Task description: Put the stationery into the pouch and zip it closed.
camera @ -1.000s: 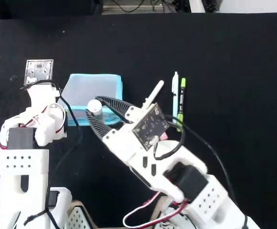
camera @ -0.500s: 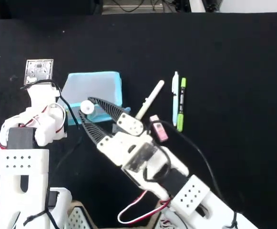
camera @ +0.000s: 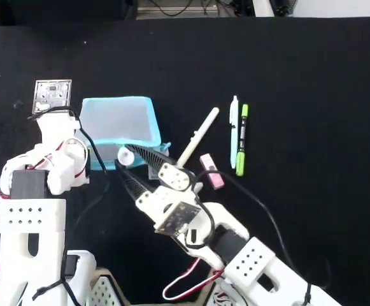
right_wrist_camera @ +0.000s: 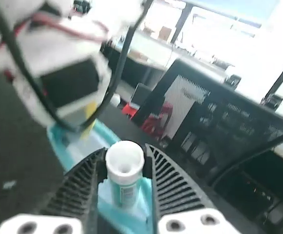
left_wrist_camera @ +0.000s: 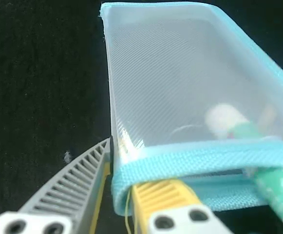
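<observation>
Insertion is the step in hand: the right hand (right_wrist_camera: 125,157) is clamped on a glue stick (right_wrist_camera: 124,178), white cap up and green body down between the ribbed fingers. The stick's lower end is already inside the mouth of the pouch (camera: 118,118). Seen from the left wrist, the stick shows through the clear wall just past the teal rim.

Just across the opening from it, the left hand (left_wrist_camera: 116,170) pinches the pouch's rim near a corner, which seems to hold the mouth open.

The next move probably calls for pushing the stick deeper, then opening the fingers without dragging the rim back out.

Off to the right hand's right, on the worktop (camera: 312,76), four items wait. A pink eraser (camera: 211,171) lies closest, with a white pen (camera: 197,137) slanting beside it. Farther out lie a white-and-blue pen (camera: 234,131) and a green highlighter (camera: 242,140), side by side. The zip is not yet closed. The right arm's black cable (camera: 251,197) trails near the eraser and could snag it.
</observation>
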### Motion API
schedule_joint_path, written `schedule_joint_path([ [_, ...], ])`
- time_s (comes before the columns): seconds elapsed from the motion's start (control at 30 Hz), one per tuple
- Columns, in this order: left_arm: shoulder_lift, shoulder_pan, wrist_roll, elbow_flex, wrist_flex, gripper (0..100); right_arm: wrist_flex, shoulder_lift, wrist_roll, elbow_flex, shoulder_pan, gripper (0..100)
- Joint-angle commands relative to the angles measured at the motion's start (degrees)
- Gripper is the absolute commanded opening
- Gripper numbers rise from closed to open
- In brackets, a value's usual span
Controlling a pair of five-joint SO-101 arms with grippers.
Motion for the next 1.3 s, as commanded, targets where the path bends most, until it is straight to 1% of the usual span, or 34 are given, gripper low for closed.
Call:
schedule_joint_path([
  [0.0, -0.53, -0.75, 0.53, -2.24, -0.18, 3, -0.97, -0.66, 0.44, 0.84, 0.44, 1.1],
  [0.17, -0.53, -0.75, 0.44, -2.15, -0.18, 3, -0.88, -0.66, 0.44, 1.98, 0.35, 1.1],
  [0.23, -0.53, -0.75, 0.44, -2.15, -0.18, 3, 1.67, -0.66, 0.44, 1.01, 0.35, 1.1],
  [0.43, -0.53, -0.66, 0.62, -2.15, -0.18, 3, 21.01, -0.22, 0.18, -10.86, 0.35, 1.1],
  [0.53, -0.53, -0.66, 0.62, -2.15, -0.18, 3, 27.16, -0.22, 0.09, -16.31, 0.35, 1.1],
  [0.6, -0.53, -0.66, 0.62, -2.15, -0.18, 3, 28.57, -0.13, 0.09, -18.15, 0.35, 1.1],
  [0.93, -0.53, -0.66, 0.62, -2.07, -0.18, 3, 29.10, -0.04, -0.26, -20.35, 0.35, 1.1],
  [1.13, -0.53, -0.66, 0.44, -2.07, -0.18, 3, 36.57, -0.04, -10.02, -26.51, 0.35, 1.1],
  [1.27, -0.53, -0.57, 0.62, -2.07, -0.18, 3, 37.45, -0.04, -10.37, -27.74, 0.35, 1.1],
])
